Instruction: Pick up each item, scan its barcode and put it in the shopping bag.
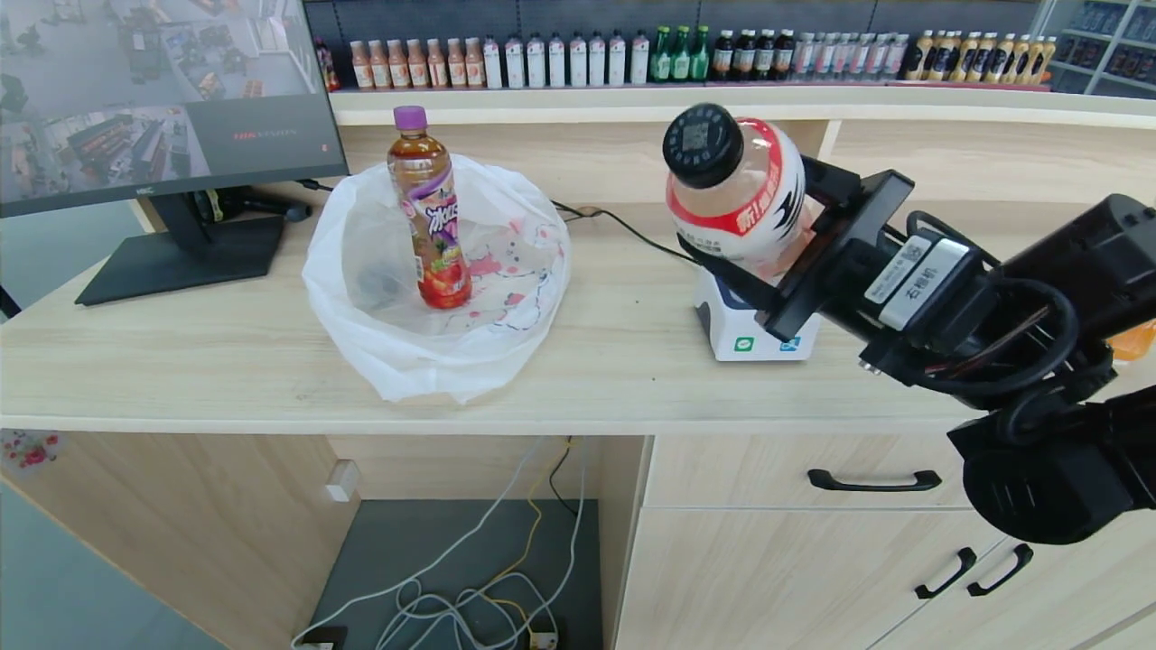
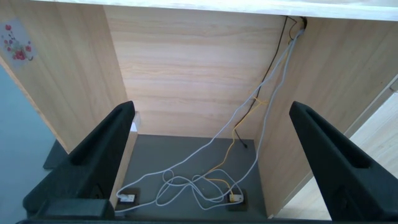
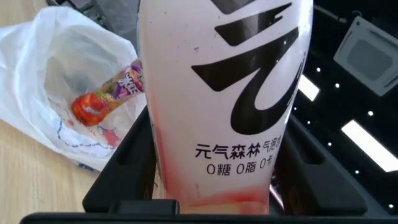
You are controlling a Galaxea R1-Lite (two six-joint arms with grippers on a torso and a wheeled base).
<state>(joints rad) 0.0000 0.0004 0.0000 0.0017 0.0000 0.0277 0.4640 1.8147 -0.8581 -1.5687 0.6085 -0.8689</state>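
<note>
Light wood counter, drawers, monitor, stocked drink shelf behind

At centre right the right end effector grips a tilted white bottle just above a white scanner. Left of centre, a purple-capped bottle stands upright inside the shopping bag on the worktop.

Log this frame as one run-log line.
stage: scan | right gripper: shut on black-capped drink bottle, at white scanner | left gripper: open, facing under-counter cables | shopping bag: holds upright purple-capped bottle
</note>
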